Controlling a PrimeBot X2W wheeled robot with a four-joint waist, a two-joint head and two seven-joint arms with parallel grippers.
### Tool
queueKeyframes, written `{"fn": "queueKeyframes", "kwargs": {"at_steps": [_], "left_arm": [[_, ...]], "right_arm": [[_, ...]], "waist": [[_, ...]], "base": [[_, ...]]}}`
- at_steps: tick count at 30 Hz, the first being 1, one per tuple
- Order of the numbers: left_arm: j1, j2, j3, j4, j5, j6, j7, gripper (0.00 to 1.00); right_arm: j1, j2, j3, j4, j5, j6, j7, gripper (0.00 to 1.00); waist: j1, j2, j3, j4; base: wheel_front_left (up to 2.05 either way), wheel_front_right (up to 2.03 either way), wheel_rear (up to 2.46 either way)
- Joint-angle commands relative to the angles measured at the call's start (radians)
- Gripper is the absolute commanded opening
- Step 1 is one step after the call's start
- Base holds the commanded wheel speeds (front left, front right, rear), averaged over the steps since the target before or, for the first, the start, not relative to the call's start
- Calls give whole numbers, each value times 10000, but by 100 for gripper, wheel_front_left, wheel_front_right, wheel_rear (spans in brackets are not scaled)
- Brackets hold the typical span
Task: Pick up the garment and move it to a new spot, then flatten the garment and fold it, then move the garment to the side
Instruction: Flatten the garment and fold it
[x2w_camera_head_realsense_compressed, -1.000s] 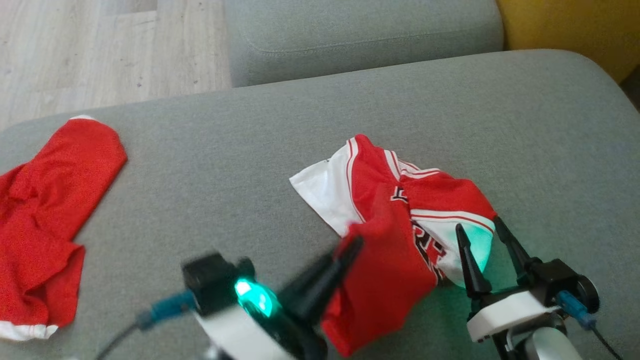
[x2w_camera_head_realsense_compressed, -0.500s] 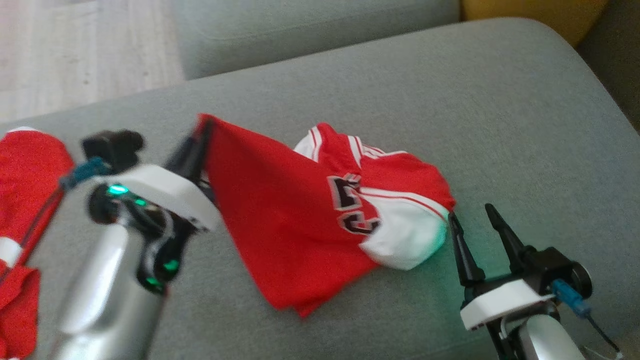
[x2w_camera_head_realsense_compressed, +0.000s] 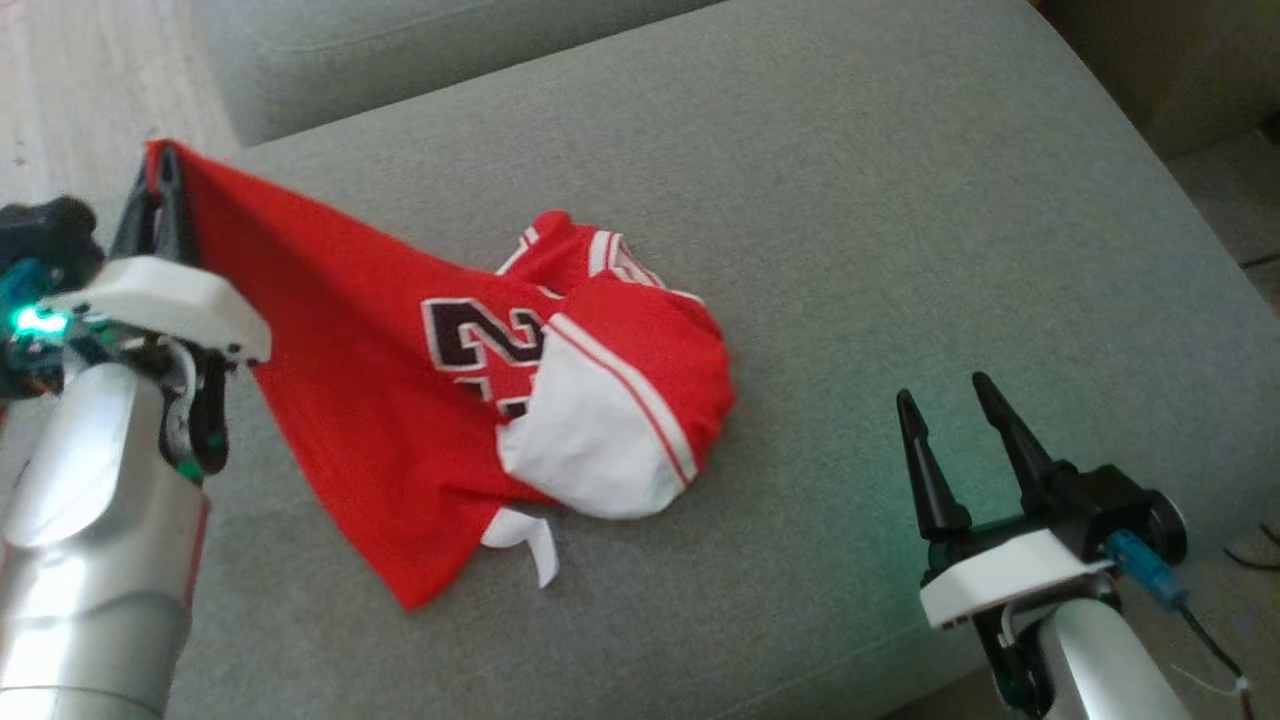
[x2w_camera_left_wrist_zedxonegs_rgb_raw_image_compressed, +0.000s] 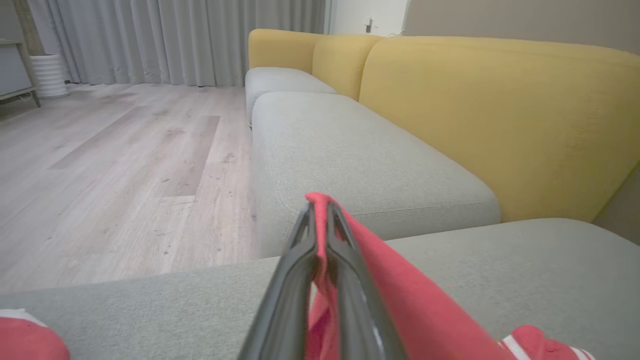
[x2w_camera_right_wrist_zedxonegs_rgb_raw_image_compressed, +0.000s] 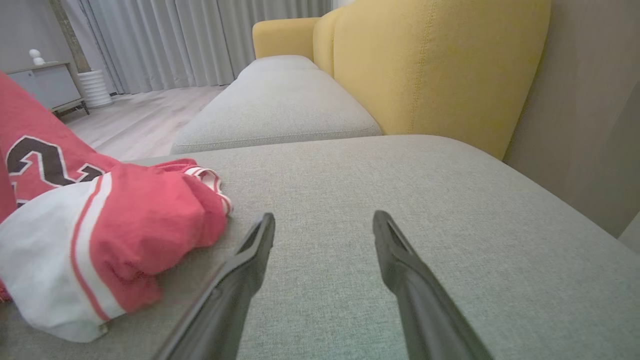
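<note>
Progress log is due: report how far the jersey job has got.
Done: the left gripper is shut on an edge of the jersey and holds it up off the grey cushion. In hand, it seems: the move to a new spot; the rest lies bunched on the cushion. Left: flattening, folding, moving it aside. The right gripper is open beside the jersey, touching nothing.

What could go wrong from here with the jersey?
1. The left gripper pinches just a narrow edge of the jersey; the taut cloth may slip out.
2. The jersey's far end lies bunched on the sofa cushion, and the right gripper stands open and apart from it, so pulling may drag the heap rather than flatten it.
</note>
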Motion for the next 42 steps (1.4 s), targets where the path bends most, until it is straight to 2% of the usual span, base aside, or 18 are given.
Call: {"fn": "queueKeyframes", "kwargs": {"at_steps": [1, 2, 3, 4, 9, 14, 18, 24, 31, 35, 42], "left_arm": [[-497, 416, 382, 30, 76, 36, -394, 47], [-506, 413, 391, 260, 104, 34, -631, 57], [-500, 409, 391, 483, 125, 20, -838, 85], [-481, 387, 394, 695, 132, 11, -1030, 100], [-249, 242, 413, 1182, 77, -149, -1653, 100], [592, -140, 445, 839, 59, -292, -2056, 100], [1753, -571, 410, -101, 172, -341, -2124, 100], [4369, -1111, 893, -2597, 670, -32, -2132, 100], [7068, -1531, 1236, -4640, 1505, 189, -2134, 100], [7984, -1805, 1420, -5372, 2060, 118, -2134, 100], [8855, -2154, 1600, -5673, 2773, -122, -2135, 100]], "right_arm": [[-429, 6, 146, -334, 40, -7, -93, 100], [-419, 6, 119, -341, 39, -7, -93, 100], [-397, 6, 91, -347, 35, -7, -93, 100], [-362, 1, 51, -351, 27, -7, -93, 100], [-256, 2, -67, -360, -10, -7, -93, 100], [-32, -2, -239, -420, -71, -7, -93, 100], [153, -34, -359, -479, -123, -7, -93, 100], [368, -124, -470, -600, -194, -7, -93, 100], [629, -225, -591, -712, -229, -7, -93, 100], [793, -256, -612, -648, -240, -7, -93, 100], [941, -245, -627, -547, -267, -7, -93, 100]], "waist": [[-2, 0, 45, -58], [-2, 0, 41, -53], [-2, 0, 29, -36], [-2, 0, 5, 9], [-2, 0, -132, 215], [-2, 0, -413, 666], [-2, 0, -670, 1051], [-2, 0, -1066, 1459], [-2, 0, -1347, 1928], [-2, 0, -1465, 2219], [-2, 0, -1605, 2646]], "base": [[0, 0, 0], [0, 0, 0], [0, 0, 0], [0, 0, 0], [0, 0, 0], [0, 0, 0], [0, 0, 0], [0, 0, 0], [0, 0, 0], [0, 0, 0], [0, 0, 0]]}}
